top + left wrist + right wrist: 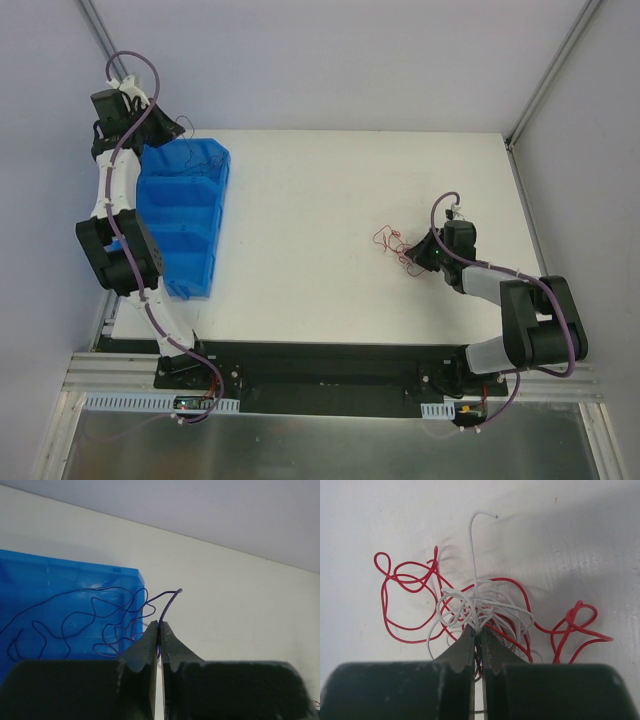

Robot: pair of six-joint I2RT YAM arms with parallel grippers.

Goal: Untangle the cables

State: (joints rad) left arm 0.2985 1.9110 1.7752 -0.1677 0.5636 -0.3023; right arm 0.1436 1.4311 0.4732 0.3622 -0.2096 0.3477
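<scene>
pinching one freed dark wire point(75, 614) by the bin point(30, 577) at ten o'clock, the left gripper point(158, 630) seems done, while the right gripper point(477, 633) grips the clump point(481, 601), not yet untangled.

smooth plastic-coated cables point(479, 605), matt table point(570, 540)

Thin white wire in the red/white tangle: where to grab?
I'd take the thin white wire by its straight free tail sticking out past the clump, from the side opposite the shut right gripper. Only that stretch is clear of the loops of the thin red wire; the rest is knotted.
</scene>
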